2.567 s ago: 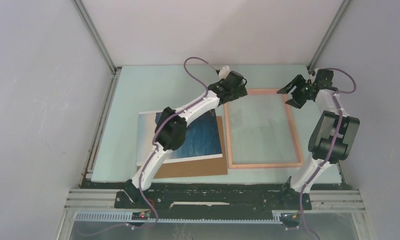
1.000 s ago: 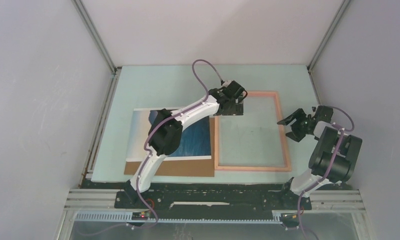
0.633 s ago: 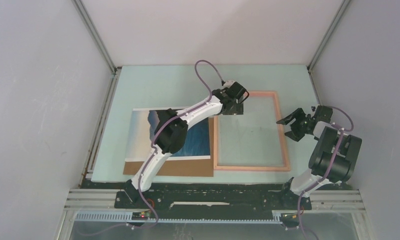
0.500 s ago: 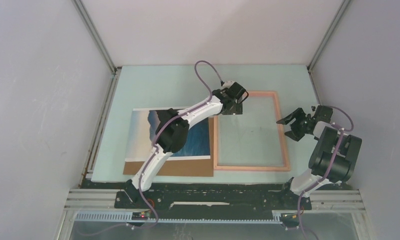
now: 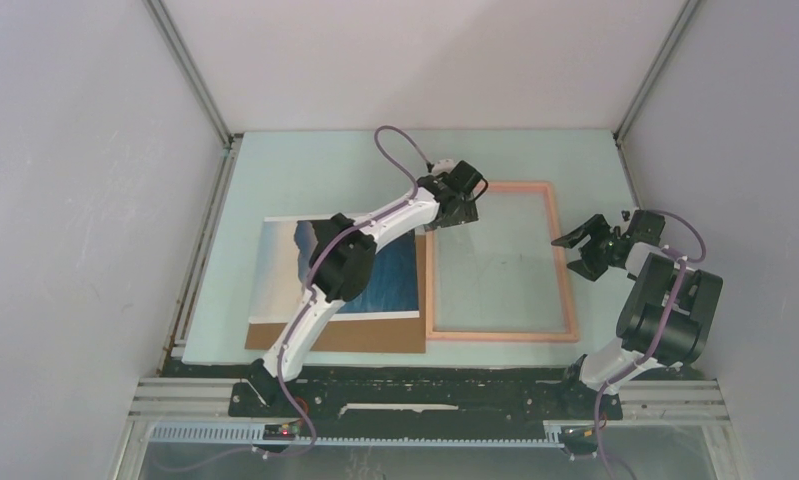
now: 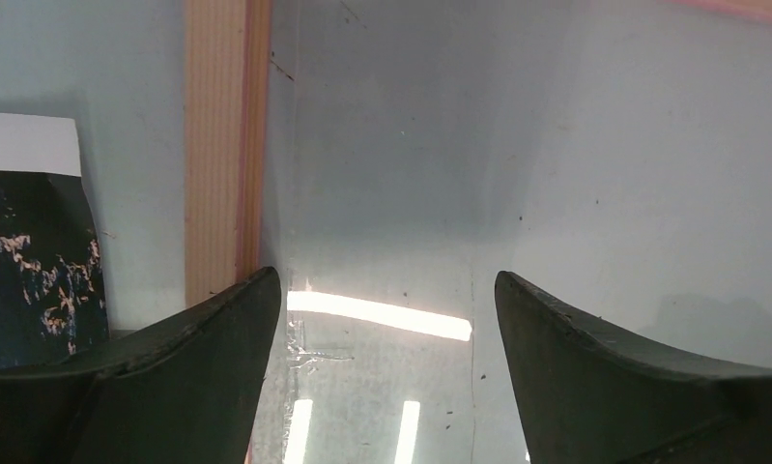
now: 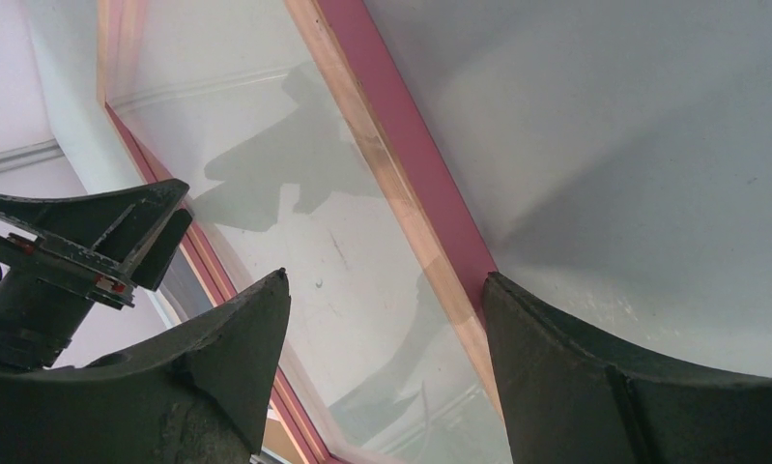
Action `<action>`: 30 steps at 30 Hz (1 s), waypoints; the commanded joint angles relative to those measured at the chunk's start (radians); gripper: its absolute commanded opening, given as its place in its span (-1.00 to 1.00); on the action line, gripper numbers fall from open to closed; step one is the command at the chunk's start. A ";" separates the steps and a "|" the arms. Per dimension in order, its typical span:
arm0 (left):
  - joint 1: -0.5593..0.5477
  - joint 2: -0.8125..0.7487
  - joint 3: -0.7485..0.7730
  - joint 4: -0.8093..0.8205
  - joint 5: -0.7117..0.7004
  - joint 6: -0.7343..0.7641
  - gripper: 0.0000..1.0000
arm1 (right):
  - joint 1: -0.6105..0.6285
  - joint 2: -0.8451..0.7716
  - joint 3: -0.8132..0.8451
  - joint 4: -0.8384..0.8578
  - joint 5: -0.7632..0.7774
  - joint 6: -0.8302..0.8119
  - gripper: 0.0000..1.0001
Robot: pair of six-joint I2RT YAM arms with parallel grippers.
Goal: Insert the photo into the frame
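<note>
Pale-green bench (image 5: 305, 170): the photo (image 5: 275, 270) lies face up on a brown cardboard sheet (image 5: 375, 337), just beside the frame (image 5: 500, 336). Left gripper (image 5: 453, 215) hangs wide open and empty over the frame's left rail; right gripper (image 5: 573, 250) gapes empty beside its right rail.

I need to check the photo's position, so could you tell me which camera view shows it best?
The top view: nearly the whole photo shows, though the left arm crosses it. The left wrist catches only a corner; the right wrist just a sliver.

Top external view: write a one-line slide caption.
Both open, the left gripper and right gripper flank the pink frame; the sea photo lies on cardboard beside it.
</note>
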 commanded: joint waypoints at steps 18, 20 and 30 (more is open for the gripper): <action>0.066 -0.171 -0.257 0.384 0.296 0.003 0.69 | 0.013 -0.018 -0.003 0.048 -0.053 0.024 0.60; 0.067 -0.218 -0.287 0.403 0.296 0.012 0.68 | 0.015 -0.017 -0.003 0.050 -0.055 0.027 0.60; 0.070 -0.342 -0.438 0.534 0.405 -0.042 0.66 | 0.002 -0.022 -0.003 0.051 -0.050 0.026 0.61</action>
